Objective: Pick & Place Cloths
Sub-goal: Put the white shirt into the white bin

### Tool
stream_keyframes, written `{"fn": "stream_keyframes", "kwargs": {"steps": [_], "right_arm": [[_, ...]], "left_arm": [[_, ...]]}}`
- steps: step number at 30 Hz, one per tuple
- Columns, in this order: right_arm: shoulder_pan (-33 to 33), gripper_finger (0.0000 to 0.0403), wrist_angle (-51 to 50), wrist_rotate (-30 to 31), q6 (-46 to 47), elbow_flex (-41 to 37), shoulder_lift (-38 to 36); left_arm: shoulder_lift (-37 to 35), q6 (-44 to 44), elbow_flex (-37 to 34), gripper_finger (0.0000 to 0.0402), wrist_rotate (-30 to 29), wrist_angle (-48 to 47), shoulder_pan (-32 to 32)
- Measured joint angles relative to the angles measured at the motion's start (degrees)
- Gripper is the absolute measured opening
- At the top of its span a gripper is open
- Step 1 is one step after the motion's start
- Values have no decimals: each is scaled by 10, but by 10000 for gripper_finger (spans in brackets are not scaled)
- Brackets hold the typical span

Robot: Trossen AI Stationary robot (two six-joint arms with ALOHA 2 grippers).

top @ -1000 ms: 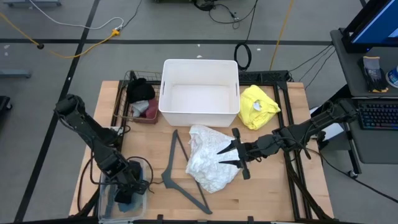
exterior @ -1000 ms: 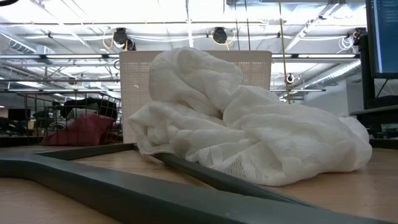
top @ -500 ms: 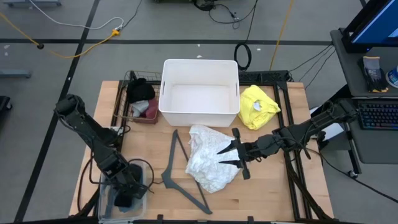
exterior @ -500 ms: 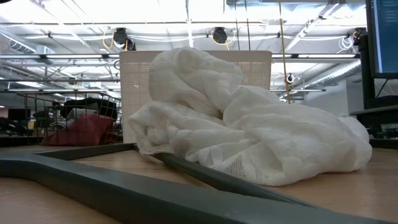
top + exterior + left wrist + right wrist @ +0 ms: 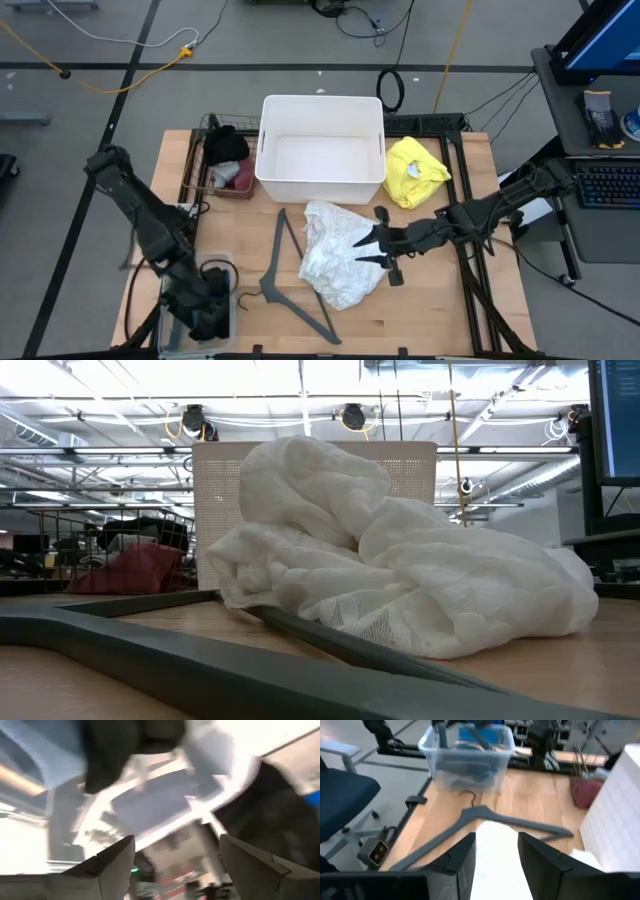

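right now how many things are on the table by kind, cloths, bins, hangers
cloths: at least 6, namely lacy white, yellow, black, grey, maroon, blue
bins: 3, namely white tub, wire basket, clear box
hangers: 1, the grey hanger
total: at least 10

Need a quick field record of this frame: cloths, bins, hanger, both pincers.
white cloth: table centre, lying on the hanger
yellow cloth: right of the white bin
white bin: no cloth inside
wire basket: black, grey and maroon cloths
left pincer: open, over the clear tub
right pincer: partly open, well above the white cloth; hold unclear
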Motion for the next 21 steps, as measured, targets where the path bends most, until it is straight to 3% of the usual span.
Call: {"fn": "stream_keyframes", "kwargs": {"steps": [4, 8, 15, 21], "right_arm": [[-10, 141, -25, -19, 22, 0, 0], [-22, 141, -27, -60, 35, 0, 0], [-30, 142, -87, -60, 16, 0, 0], [-27, 145, -171, -60, -33, 0, 5]], "left_arm": [[-48, -2, 19, 306, -113, -9, 0], [-85, 54, 38, 310, -249, -12, 0], [-116, 235, 75, 310, -467, 3, 0], [-129, 419, 83, 310, -580, 80, 0]]}}
